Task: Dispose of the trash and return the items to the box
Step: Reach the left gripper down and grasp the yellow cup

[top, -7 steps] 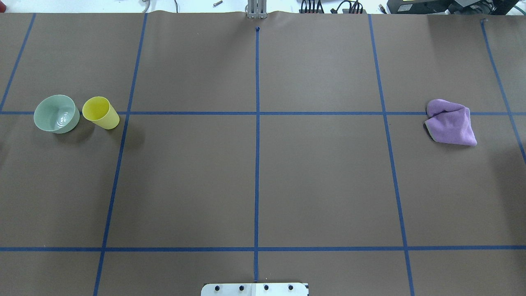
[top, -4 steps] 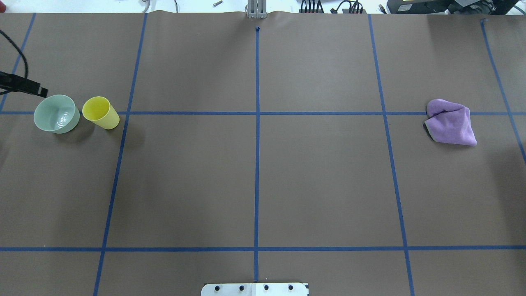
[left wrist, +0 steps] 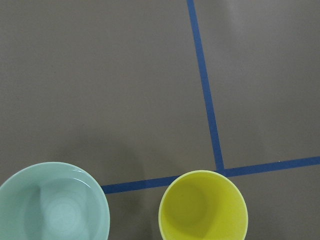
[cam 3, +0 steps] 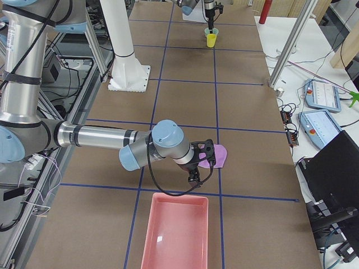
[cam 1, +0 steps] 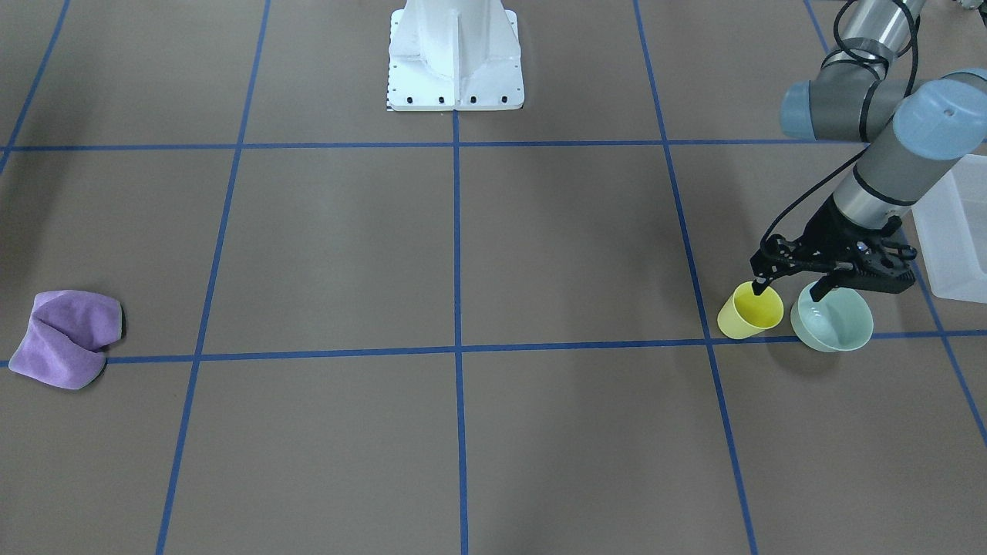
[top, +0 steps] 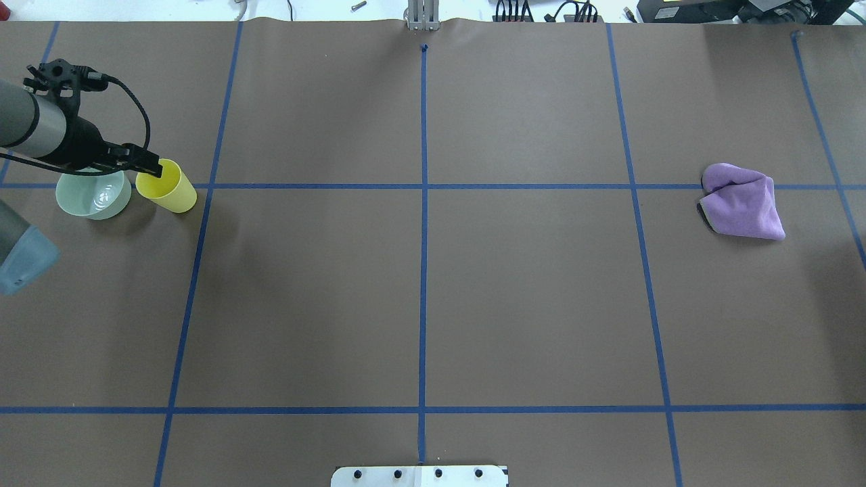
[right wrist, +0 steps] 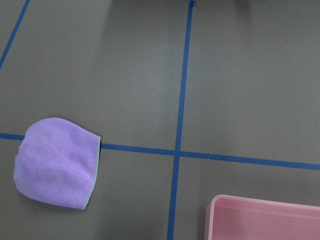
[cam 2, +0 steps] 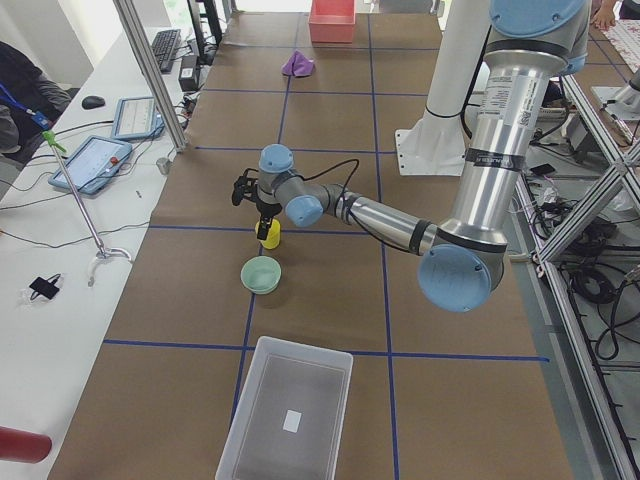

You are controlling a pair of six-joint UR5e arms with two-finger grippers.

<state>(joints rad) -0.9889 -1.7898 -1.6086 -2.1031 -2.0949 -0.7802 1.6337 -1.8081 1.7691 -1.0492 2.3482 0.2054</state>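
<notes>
Open left jaws have just arrived, cup [cam 1: 749,312] below one side, bowl [cam 1: 837,327] below the other, so pickup can start

A robotics lab: a desk [top: 528,304] covered in brown paper with blue tape lines [top: 423,203], flanked by tablets [cam 2: 92,163], a keyboard [cam 2: 164,47] and cables [cam 2: 600,285].

I see my brown desk [top: 419,270] gridded with blue tape [top: 423,223]. Near its left edge a yellow cup [top: 166,186] stands just beside a green bowl [top: 95,196], with a white box [cam 2: 285,415] at that edge. A purple cloth [top: 743,201] and a pink tray [cam 3: 175,232] sit near the right edge.
</notes>
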